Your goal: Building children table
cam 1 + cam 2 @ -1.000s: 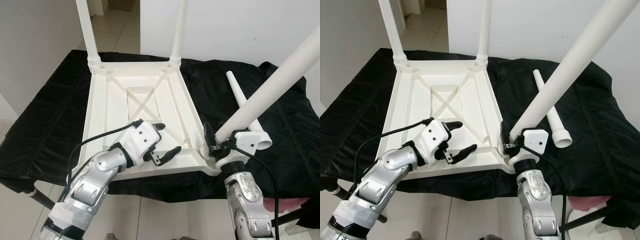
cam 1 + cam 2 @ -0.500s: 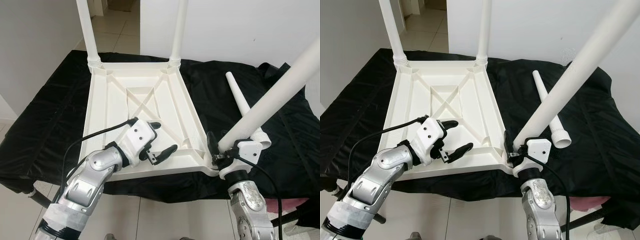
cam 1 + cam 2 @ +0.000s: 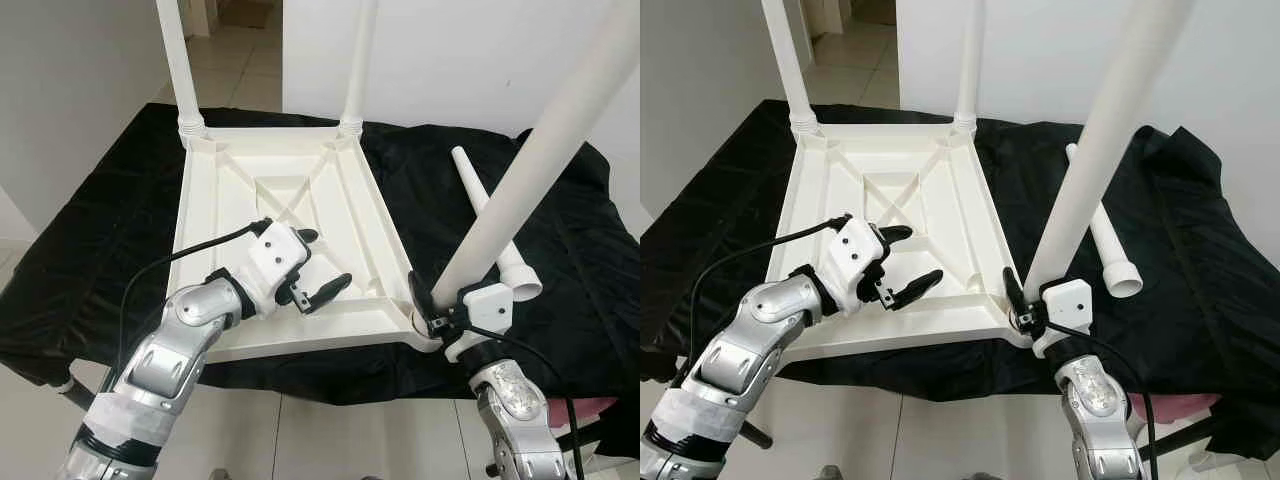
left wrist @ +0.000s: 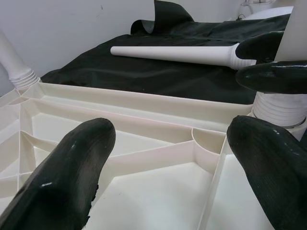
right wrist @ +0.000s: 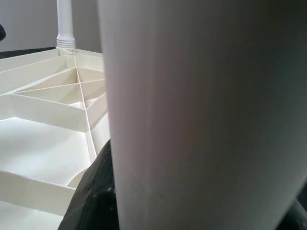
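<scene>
A white plastic table top [image 3: 196, 250] lies upside down on a black cloth. Two white legs [image 3: 172, 60] [image 3: 360, 60] stand in its far corners. My right gripper [image 3: 438, 306] is shut on a third leg [image 3: 520, 170], which leans to the right with its ribbed base [image 4: 280, 108] at the near right corner socket. This leg fills most of the right wrist view [image 5: 201, 115]. My left gripper [image 3: 326, 261] hovers open over the near ribs of the underside, holding nothing; its fingers [image 4: 67, 177] frame that corner. A fourth leg [image 3: 490, 215] lies loose on the cloth to the right.
The black cloth [image 3: 100, 230] drapes over the work surface, whose front edge is just past the table top. A white wall [image 3: 450, 50] stands behind, with tiled floor [image 3: 235, 60] at the far left. Something pink [image 3: 585, 408] shows low on the right.
The held leg has tilted somewhat more upright but still leans to the right over the near right corner. My left gripper has shifted slightly farther onto the underside and is still open.
</scene>
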`<state>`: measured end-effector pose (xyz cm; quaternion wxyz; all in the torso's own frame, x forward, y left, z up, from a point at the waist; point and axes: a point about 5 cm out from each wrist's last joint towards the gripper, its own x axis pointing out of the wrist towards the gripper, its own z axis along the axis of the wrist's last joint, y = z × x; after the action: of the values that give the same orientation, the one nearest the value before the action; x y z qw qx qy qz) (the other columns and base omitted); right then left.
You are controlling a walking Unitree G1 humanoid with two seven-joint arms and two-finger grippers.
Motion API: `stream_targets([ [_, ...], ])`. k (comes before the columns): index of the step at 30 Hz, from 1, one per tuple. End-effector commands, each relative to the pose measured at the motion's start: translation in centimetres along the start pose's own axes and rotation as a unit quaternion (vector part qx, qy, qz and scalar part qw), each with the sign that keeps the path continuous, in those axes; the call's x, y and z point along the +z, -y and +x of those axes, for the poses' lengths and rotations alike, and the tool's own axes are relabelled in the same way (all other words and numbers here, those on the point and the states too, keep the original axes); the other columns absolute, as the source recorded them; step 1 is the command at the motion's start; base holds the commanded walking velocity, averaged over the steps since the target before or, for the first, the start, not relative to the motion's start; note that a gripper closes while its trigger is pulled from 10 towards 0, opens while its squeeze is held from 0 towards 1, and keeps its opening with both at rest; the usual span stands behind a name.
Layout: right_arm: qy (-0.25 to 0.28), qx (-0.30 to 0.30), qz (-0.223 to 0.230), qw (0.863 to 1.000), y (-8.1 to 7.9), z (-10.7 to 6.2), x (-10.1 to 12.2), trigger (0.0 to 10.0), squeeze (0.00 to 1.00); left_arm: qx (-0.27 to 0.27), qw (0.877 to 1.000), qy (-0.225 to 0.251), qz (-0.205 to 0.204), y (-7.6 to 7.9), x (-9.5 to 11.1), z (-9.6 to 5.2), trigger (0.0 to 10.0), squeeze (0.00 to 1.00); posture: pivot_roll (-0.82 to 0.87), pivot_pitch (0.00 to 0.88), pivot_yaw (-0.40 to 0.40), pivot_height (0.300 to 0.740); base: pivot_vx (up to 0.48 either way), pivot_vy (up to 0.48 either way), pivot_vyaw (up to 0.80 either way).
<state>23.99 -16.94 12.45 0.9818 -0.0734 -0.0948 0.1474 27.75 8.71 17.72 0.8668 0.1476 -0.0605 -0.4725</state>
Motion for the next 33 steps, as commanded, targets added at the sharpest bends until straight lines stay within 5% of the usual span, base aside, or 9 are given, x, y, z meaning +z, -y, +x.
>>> stream_targets([
  [1,-0.064,0.013,0.01,0.998,-0.2,-1.0,-2.3,10.0,0.0,0.0,1.0,-0.002,0.002,-0.1,0.1,0.1,10.0,0.0,0.0,0.032,-0.035,0.74,0.0,0.0,0.0],
  [7,-0.076,0.051,0.007,0.996,-0.8,-1.3,-2.8,10.0,0.0,0.006,1.0,0.005,0.006,-0.5,0.6,0.2,10.0,0.0,0.0,0.033,-0.035,0.74,0.0,0.0,0.0],
  [17,-0.103,0.056,0.104,0.988,-1.0,-1.4,-4.2,10.0,0.0,0.012,1.0,0.014,0.009,-0.9,1.1,0.5,10.0,0.0,-0.01,0.021,-0.037,0.74,0.0,0.0,0.0],
  [33,-0.122,0.044,0.138,0.982,-0.6,-0.9,-4.5,10.0,0.0,0.016,1.0,0.012,0.012,-0.8,1.1,0.3,10.0,0.0,0.0,0.017,-0.049,0.74,0.0,0.0,0.0],
])
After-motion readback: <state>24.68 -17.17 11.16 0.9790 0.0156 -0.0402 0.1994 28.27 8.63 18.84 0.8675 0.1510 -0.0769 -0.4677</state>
